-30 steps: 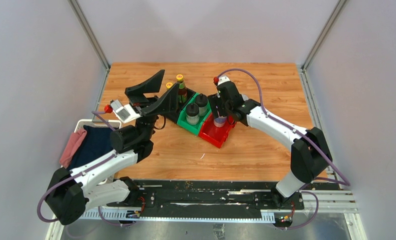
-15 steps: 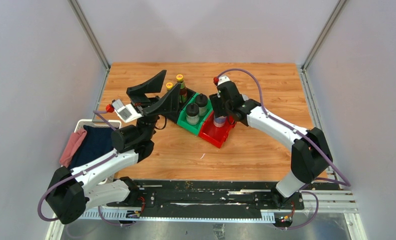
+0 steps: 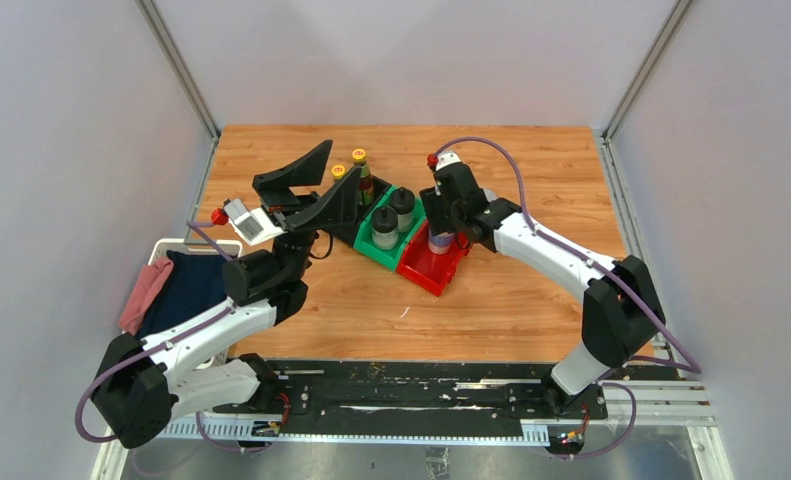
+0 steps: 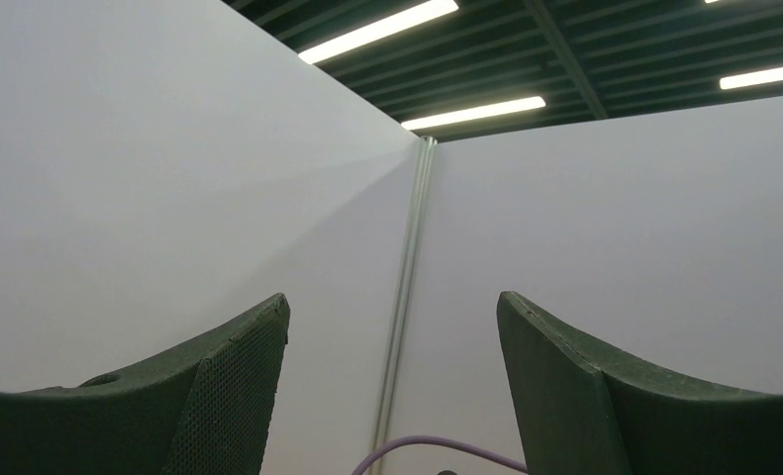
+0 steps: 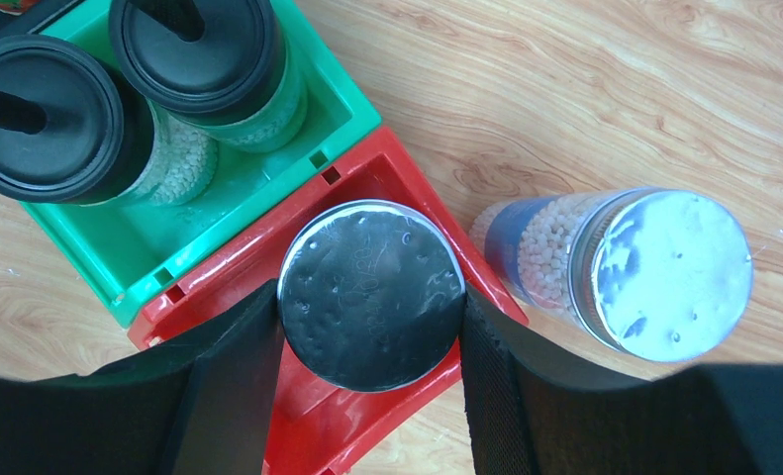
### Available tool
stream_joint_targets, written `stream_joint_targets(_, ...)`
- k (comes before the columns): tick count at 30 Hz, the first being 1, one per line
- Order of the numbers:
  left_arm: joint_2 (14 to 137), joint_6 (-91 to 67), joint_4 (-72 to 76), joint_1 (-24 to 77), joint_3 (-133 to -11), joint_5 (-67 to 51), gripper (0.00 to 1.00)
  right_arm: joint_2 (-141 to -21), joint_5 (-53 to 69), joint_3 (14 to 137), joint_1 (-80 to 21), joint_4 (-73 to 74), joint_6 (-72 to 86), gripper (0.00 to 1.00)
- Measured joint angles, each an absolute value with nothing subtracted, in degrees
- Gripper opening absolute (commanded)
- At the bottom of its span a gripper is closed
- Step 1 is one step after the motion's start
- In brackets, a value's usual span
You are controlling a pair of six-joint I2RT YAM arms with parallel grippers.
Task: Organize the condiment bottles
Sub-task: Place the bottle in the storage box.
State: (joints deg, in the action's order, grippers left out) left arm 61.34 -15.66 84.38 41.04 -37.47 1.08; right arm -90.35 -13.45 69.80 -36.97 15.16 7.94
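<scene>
My right gripper (image 5: 367, 292) is shut on a silver-lidded shaker (image 5: 370, 295) that stands in the red bin (image 5: 367, 426), both pads pressed against its lid. A second shaker (image 5: 664, 272) with a blue label stands on the wood just outside that bin. Two clear bottles with black caps (image 5: 194, 49) (image 5: 46, 109) sit in the green bin (image 5: 313, 124). From above, two brown bottles with yellow caps (image 3: 359, 158) (image 3: 338, 171) stand behind my left gripper (image 3: 333, 160). That gripper (image 4: 392, 297) is open, holds nothing and points up at the wall.
A white basket (image 3: 164, 248) with dark blue and pink cloth sits off the table's left edge beside my left arm. The green bin (image 3: 376, 256) and red bin (image 3: 433, 272) stand side by side at the table's middle. Grey walls close in on three sides.
My right gripper's jaws have narrowed onto the shaker's lid in the red bin. The left arm has hardly moved.
</scene>
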Motion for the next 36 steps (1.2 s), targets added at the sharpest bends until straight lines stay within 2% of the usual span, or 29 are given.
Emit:
stream_joint_targets(8, 61.34, -15.68, 84.38, 41.08, -37.47, 1.04, 0.80, -89.65, -14.87, 69.80, -36.97, 17.12, 7.92, 0.22)
stream_joint_targets(11, 61.36, -15.68, 84.38, 41.08, -37.47, 1.04, 0.80, -89.52, -15.03, 69.80, -36.97, 17.56, 7.94, 0.26)
stream_joint_targets(14, 61.36, -15.68, 84.38, 41.08, -37.47, 1.04, 0.80, -89.49, -15.07, 69.80, -36.97, 17.61, 7.92, 0.39)
stream_joint_targets(19, 61.36, -15.70, 84.38, 41.10, -37.47, 1.04, 0.80, -89.49, -15.07, 69.80, -36.97, 17.61, 7.92, 0.70)
stream_joint_targets(23, 61.36, -15.68, 84.36, 41.30, -37.47, 1.04, 0.80, -89.49, -15.16, 69.78, -36.97, 17.74, 7.94, 0.81)
stream_joint_targets(36, 61.36, -15.70, 84.33, 41.47, -37.47, 0.58, 0.80, -89.49, -15.22, 69.78, -36.97, 17.76, 7.88, 0.85)
